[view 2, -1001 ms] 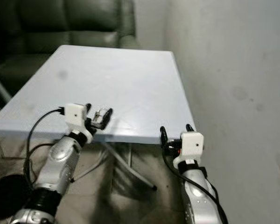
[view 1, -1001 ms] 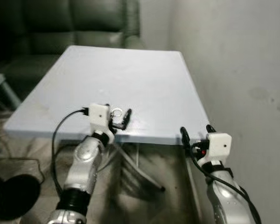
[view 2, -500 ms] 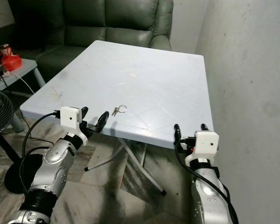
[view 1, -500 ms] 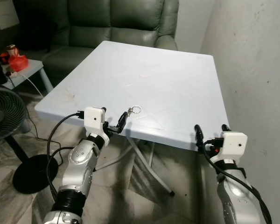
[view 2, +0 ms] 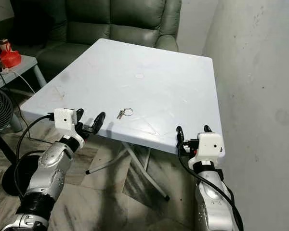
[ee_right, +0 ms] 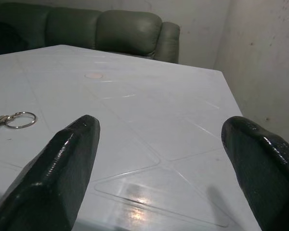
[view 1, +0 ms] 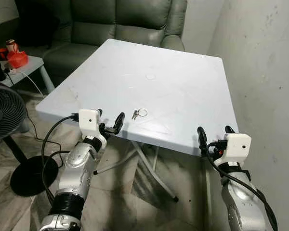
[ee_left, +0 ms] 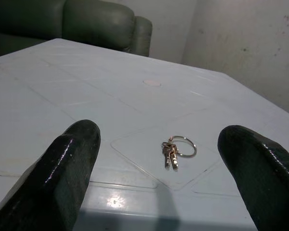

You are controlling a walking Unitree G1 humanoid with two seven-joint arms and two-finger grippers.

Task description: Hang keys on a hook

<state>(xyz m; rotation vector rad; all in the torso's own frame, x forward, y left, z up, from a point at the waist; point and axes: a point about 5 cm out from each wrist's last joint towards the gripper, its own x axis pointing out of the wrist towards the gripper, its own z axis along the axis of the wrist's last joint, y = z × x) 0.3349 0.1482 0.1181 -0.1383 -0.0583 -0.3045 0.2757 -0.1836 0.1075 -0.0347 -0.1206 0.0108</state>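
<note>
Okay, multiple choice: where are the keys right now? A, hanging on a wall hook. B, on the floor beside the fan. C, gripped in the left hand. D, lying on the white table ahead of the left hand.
D: the keys lie flat on the white table, just beyond the open left hand, whose fingers hold nothing.

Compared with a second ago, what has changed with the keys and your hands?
The left hand has pulled back from the keys toward the near table edge, its fingers open and holding nothing. The camera view also shifted. The keys stay flat on the table, and the right hand stays open at the near right corner.
</note>
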